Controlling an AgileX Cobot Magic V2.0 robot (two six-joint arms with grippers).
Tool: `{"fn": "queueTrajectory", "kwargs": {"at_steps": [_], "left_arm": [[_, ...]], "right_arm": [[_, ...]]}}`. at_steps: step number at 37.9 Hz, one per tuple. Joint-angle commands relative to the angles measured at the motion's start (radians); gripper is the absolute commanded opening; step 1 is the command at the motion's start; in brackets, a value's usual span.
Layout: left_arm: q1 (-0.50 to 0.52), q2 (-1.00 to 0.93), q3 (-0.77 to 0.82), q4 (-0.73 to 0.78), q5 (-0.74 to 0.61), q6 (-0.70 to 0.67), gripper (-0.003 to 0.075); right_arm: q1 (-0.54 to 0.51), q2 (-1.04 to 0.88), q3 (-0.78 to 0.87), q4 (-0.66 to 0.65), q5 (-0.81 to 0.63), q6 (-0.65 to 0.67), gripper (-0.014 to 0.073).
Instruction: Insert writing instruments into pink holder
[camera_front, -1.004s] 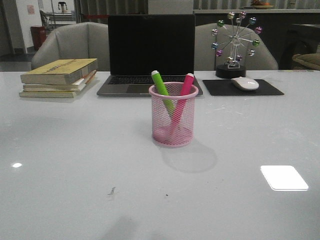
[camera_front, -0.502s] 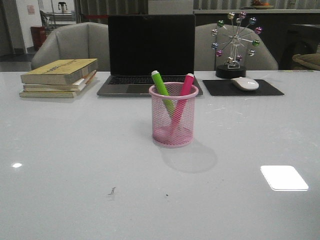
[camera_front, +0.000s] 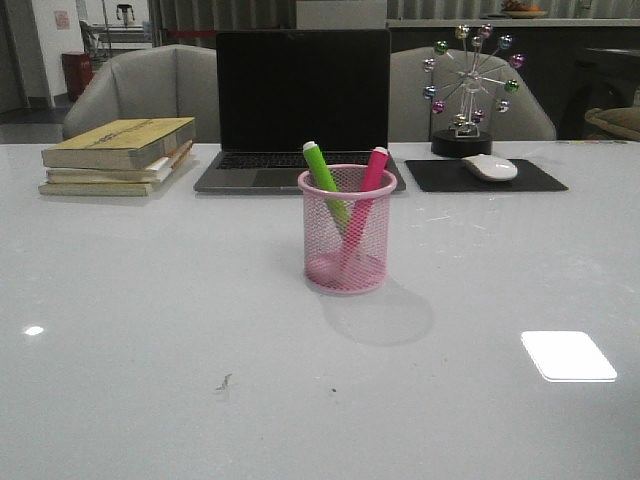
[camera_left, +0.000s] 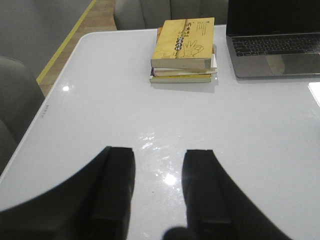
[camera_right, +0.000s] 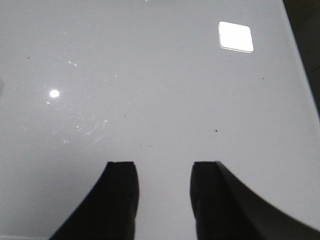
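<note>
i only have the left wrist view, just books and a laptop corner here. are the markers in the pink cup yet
Observer: Yes. In the front view the lime green marker and the hot pink marker both stand inside the pink holder, leaning apart, tips above the rim.
Operator: is the right hand holding anything
Observer: No. The right hand is open with only bare table between its fingers.
Operator: anything close to the cup
Observer: Nothing touches it. The laptop sits behind it, and a white mouse lies on a black pad farther right.
</note>
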Motion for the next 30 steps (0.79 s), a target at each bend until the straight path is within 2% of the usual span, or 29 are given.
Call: {"fn": "queueTrajectory", "kwargs": {"at_steps": [1,8,10,21,30], "left_arm": [[0.002,0.0,-0.027,-0.026,-0.105,-0.006,0.0309],[0.002,0.0,-0.027,-0.044,-0.126,-0.006,0.0309],[0.002,0.0,-0.027,-0.045,-0.124,-0.006,0.0309],[0.002,0.0,-0.027,-0.045,-0.124,-0.006,0.0309],[0.002,0.0,-0.027,-0.045,-0.124,-0.006,0.0309]], "right_arm": [[-0.005,-0.002,-0.027,-0.02,-0.063,-0.007,0.0383],[-0.005,-0.002,-0.027,-0.012,-0.064,-0.007,0.0379],[-0.005,-0.002,-0.027,-0.005,-0.064,-0.007,0.0356],[-0.005,-0.002,-0.027,0.065,-0.073,-0.007,0.0048],[-0.005,-0.002,-0.027,0.155,-0.082,-0.007,0.0056]]}}
